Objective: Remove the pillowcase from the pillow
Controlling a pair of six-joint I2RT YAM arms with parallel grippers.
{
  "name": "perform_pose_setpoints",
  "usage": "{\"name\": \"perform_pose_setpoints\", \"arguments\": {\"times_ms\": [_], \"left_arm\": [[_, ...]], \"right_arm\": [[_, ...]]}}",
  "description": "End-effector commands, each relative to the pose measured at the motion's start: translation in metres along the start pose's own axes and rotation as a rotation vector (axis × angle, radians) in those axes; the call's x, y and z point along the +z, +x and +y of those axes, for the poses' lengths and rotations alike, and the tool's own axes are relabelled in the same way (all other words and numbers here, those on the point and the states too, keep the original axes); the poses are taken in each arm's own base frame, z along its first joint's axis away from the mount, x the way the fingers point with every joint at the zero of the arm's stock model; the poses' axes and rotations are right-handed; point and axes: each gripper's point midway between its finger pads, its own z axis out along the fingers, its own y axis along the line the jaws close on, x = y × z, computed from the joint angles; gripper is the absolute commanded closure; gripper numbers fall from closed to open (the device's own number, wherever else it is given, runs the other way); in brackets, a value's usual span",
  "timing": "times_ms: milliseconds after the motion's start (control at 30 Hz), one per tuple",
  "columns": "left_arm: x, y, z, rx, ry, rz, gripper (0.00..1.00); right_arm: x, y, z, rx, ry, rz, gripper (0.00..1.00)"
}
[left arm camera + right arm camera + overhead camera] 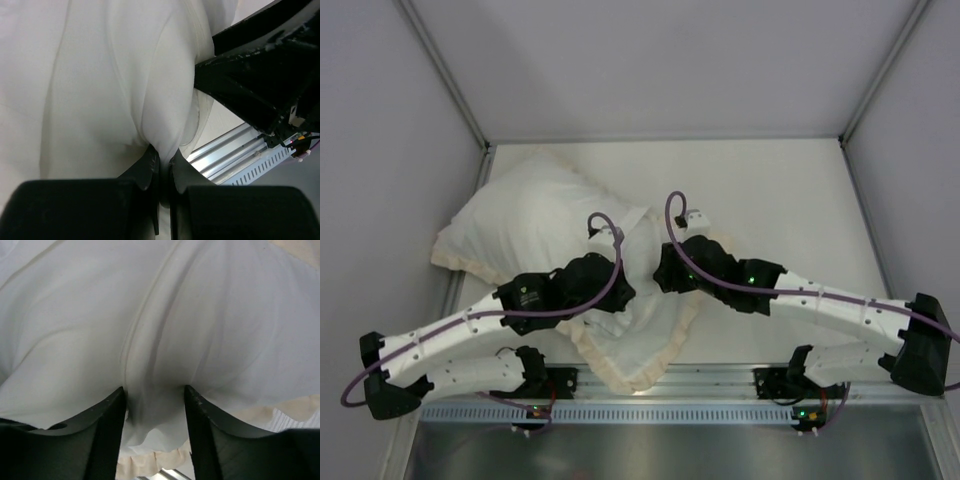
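The worktop (790, 190) carries the pillowcase (525, 220), white face up, with its cream ruffle (620, 372) round the edge. No bare pillow shows, so I judge it is inside, filling the pillowcase's plump far-left half. Both arms reach onto its flatter near-right half.

The step in hand looks like taking a two-point hold on the cover before stripping it. The left claw (160, 159) is clenched on a pinched fold of the pillowcase's white cloth. The right claw (155, 405) is released, its fingers apart astride a ridge of that cloth. Next it needs to nip that ridge, cover layer only, then draw it off the bulk.

Only the top view shows the overall lie; only the wrist views show the grips.
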Motion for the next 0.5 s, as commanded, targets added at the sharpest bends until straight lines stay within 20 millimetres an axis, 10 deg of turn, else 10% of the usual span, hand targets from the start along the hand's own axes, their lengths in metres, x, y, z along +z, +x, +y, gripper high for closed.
{"name": "perform_pose_setpoints", "arguments": {"times_ms": [0,167,467], "left_arm": [[-0.017,-0.029,-0.022,-0.069,0.11,-0.113,1.0],[-0.025,-0.029,-0.018,-0.08,0.126,-0.132,1.0],[-0.072,-0.037,-0.021,-0.129,0.244,-0.165,1.0]], "right_arm": [[0.007,-0.011,-0.002,0.024,0.053,-0.044,0.55],[-0.006,-0.009,-0.039,0.038,0.179,-0.098,0.97],[-0.012,-0.006,-0.128,0.072,0.439,-0.157,1.0]]}}
